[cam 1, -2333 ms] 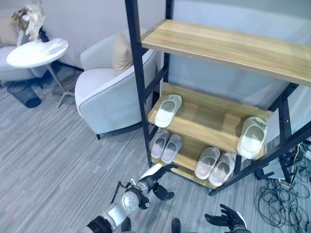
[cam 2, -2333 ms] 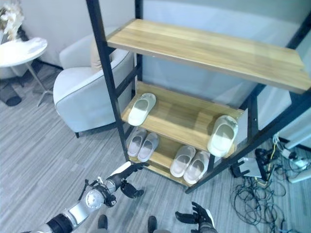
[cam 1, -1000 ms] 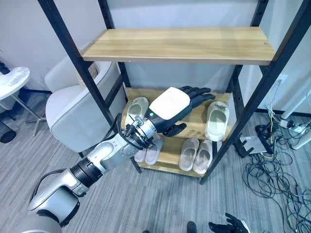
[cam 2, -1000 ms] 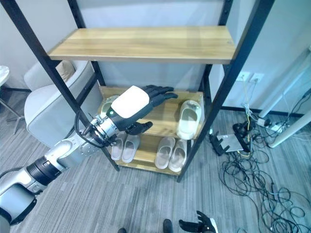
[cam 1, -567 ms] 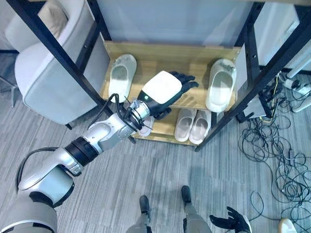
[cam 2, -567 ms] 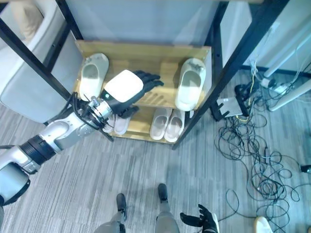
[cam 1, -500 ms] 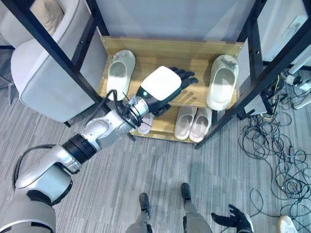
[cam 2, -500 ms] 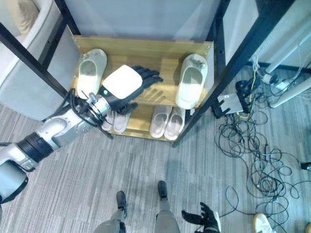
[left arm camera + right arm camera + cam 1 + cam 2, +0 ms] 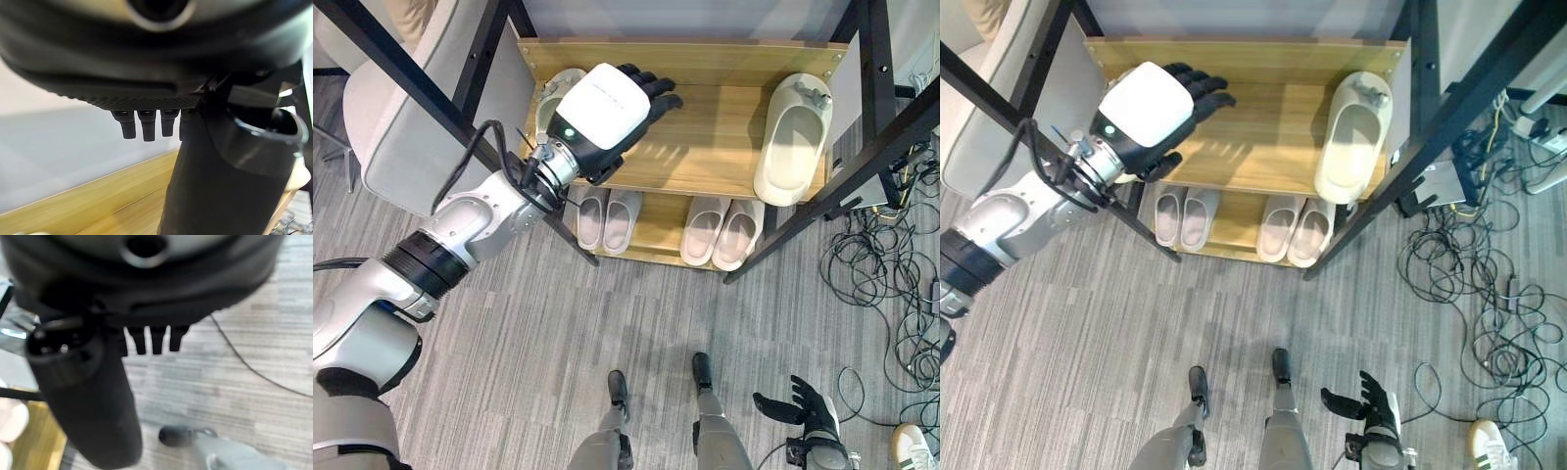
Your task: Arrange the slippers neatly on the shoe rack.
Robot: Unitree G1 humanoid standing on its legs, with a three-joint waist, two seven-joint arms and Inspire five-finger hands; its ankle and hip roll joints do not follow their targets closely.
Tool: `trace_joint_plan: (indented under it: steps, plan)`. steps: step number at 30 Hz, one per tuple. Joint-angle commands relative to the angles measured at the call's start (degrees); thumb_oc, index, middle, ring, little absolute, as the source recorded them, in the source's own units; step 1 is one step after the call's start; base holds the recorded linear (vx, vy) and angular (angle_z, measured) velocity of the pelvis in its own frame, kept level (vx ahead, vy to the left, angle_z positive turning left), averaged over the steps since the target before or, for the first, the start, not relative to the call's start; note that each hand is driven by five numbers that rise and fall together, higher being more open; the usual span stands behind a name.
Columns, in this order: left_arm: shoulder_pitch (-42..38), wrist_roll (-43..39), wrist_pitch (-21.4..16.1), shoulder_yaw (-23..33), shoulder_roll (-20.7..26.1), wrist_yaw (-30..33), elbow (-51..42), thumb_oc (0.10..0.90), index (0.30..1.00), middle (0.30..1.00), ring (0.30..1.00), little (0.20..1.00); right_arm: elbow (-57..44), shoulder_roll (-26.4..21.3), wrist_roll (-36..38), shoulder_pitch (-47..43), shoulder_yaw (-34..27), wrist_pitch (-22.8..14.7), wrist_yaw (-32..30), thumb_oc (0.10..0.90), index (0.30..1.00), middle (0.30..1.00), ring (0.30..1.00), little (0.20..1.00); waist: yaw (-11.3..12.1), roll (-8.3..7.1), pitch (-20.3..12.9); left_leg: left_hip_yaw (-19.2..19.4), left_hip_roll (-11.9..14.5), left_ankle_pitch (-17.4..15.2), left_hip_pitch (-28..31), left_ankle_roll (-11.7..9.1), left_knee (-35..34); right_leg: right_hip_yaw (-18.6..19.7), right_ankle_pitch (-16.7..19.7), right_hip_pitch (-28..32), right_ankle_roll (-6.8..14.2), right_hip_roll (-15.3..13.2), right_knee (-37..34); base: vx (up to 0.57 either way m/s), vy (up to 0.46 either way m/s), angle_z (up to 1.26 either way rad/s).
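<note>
One slipper (image 9: pixel 791 139) lies at the right end of the shoe rack's (image 9: pixel 705 162) middle shelf, another (image 9: pixel 551 96) at its left end beneath the left hand (image 9: pixel 605 108), fingers straight, empty. Two pairs sit below. The right hand (image 9: pixel 800 408) hangs open over the floor.

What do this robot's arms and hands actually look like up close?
The left arm is built of silver-grey rounded segments joined by black ribbed rings, with thin black cables looping at the wrist. Its dark left hand carries a smooth white plate on the back, with a small green light near the wrist. The right hand is dark too, with jointed black fingers.
</note>
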Motion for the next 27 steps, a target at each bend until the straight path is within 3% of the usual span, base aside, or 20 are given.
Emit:
trace_joint_plan:
  steps: [1,8,15,27]
  plan:
    - [-6.76,0.16,1.47,4.28,3.27,5.17,2.22,0.8,0.9,0.9,0.9,0.9,-2.09,-3.43,2.26,1.59,-3.68,-2.44,-2.47,0.8,0.9,0.9,0.9,0.9,0.08,-1.28,0.2,-3.55,-3.69,-4.56,-0.37,0.42,0.14,-0.88,-5.86,4.17,4.96,-1.62,0.26,0.0,0.0,0.0]
    - [-9.73,1.25,3.31,3.24,5.36,6.47,6.99,0.8,0.9,0.9,0.9,0.9,-1.86,-3.39,3.64,1.04,-4.51,-2.91,-2.68,0.8,0.9,0.9,0.9,0.9,0.07,-1.7,1.11,-3.55,-3.82,-4.26,-1.84,0.3,0.14,-1.05,-5.28,2.72,5.35,-2.0,0.26,-0.01,0.012,0.04]
    - [-14.05,1.15,4.25,0.6,4.5,7.44,11.18,0.8,0.9,0.9,0.9,0.9,-2.82,-2.53,2.44,0.97,-2.87,-2.92,-2.85,0.8,0.9,0.9,0.9,0.9,-0.26,-1.89,1.82,-3.62,-3.82,-4.14,-2.89,0.36,0.14,-0.91,-4.9,1.67,5.61,-2.13,0.26,0.0,0.01,0.0]
    - [-18.12,2.16,4.66,-2.36,5.86,7.26,10.79,0.8,0.9,0.9,0.9,0.9,-4.2,-2.32,1.06,1.78,-1.57,-2.75,-2.55,0.8,0.9,0.9,0.9,0.9,-0.27,-2.18,0.94,-3.85,-3.82,-4.59,-3.05,0.45,0.14,-1.35,-5.1,1.44,5.89,-2.42,0.26,0.0,0.0,0.0]
